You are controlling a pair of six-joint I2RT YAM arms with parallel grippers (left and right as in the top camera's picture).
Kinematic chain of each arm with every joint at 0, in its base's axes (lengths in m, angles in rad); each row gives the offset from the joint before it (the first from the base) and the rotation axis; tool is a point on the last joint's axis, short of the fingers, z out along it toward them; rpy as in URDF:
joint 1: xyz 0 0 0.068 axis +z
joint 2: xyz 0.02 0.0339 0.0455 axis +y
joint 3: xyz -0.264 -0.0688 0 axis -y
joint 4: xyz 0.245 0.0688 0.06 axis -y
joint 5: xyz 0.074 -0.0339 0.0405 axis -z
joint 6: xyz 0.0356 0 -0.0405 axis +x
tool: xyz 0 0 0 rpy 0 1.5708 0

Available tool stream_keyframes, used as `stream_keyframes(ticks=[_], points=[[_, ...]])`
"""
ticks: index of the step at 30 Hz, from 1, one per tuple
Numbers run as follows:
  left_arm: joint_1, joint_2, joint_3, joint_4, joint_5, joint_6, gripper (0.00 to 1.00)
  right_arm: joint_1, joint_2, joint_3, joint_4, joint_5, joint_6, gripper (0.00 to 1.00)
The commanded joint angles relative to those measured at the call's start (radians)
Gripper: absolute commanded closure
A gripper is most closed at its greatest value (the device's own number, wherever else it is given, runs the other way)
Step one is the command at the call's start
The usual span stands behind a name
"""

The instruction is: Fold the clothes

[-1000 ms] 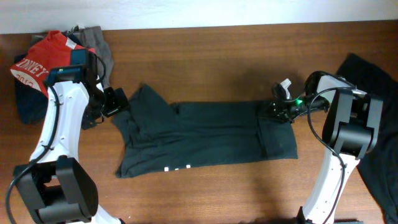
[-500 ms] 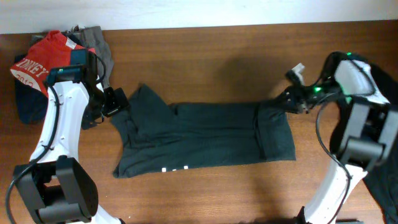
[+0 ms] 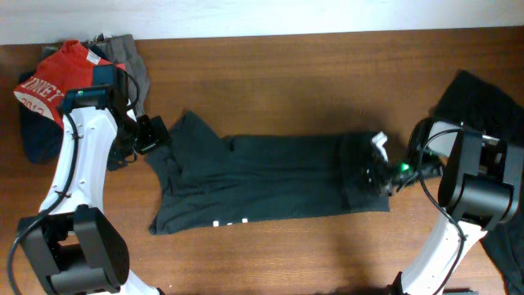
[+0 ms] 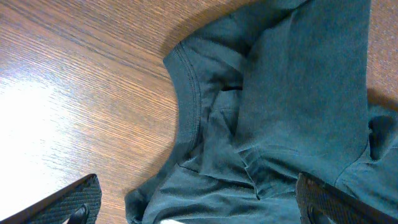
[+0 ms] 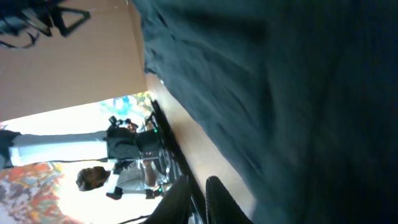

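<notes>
A black T-shirt (image 3: 270,176) lies folded into a long band across the middle of the table, with a bit of white lettering (image 3: 232,221) at its front edge. My left gripper (image 3: 151,133) hangs open over the shirt's left end. In the left wrist view the collar (image 4: 186,93) and creased fabric (image 4: 280,93) lie between and beyond the wide-apart jaws of that gripper (image 4: 202,208). My right gripper (image 3: 374,170) sits low over the shirt's right end. In the right wrist view its fingers (image 5: 198,193) stand together with no cloth seen between them, and dark fabric (image 5: 298,93) fills the view beside them.
A pile of clothes lies at the back left: a red garment with white lettering (image 3: 49,78), a grey one (image 3: 131,61) and a navy one (image 3: 37,135). Another dark garment (image 3: 491,106) drapes over the table's right edge by the right arm's base.
My right gripper swung from the shirt's back right corner out to the right, then came forward over the shirt's right end. The left arm has stayed still.
</notes>
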Motion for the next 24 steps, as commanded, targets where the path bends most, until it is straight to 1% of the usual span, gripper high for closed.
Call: stream_keyframes(ticks=[1,4,6,11,13,15,18,20,21,22,23,24], points=[[0.003,-0.021,0.002,-0.001,0.007,-0.006,0.01,-0.007,-0.004,-0.084,0.101,-0.008,0.081,0.83],[0.003,-0.021,0.002,-0.002,0.007,-0.006,0.01,-0.007,-0.004,-0.109,0.226,0.078,0.256,0.83],[0.003,-0.021,0.002,-0.002,0.007,-0.006,0.01,-0.007,-0.004,-0.109,0.259,0.104,0.32,0.84],[0.003,-0.021,0.002,-0.005,0.007,-0.006,0.01,-0.006,-0.036,-0.059,0.215,0.103,0.317,0.84],[0.003,-0.021,0.002,-0.004,0.007,-0.006,0.01,-0.006,-0.093,-0.013,0.145,0.1,0.28,0.84],[0.003,-0.021,0.002,-0.004,0.007,-0.006,0.01,-0.006,-0.175,0.045,0.034,0.101,0.232,0.84],[0.003,-0.021,0.002,-0.003,0.007,-0.006,0.01,-0.007,-0.276,0.126,-0.065,0.102,0.223,0.82],[0.003,-0.021,0.002,-0.002,0.007,-0.006,0.01,-0.011,-0.32,0.185,-0.079,0.126,0.235,0.69],[0.003,-0.021,0.002,-0.002,0.007,-0.006,0.01,-0.014,-0.328,0.215,-0.076,0.157,0.249,0.56],[0.003,-0.021,0.002,-0.003,0.007,-0.006,0.01,-0.016,-0.328,0.251,-0.061,0.231,0.273,0.18],[0.003,-0.021,0.002,-0.005,0.007,-0.006,0.01,-0.016,-0.327,0.257,-0.047,0.264,0.281,0.01],[0.003,-0.021,0.002,-0.005,0.007,-0.006,0.01,-0.016,-0.327,0.263,0.006,0.373,0.309,0.01]])
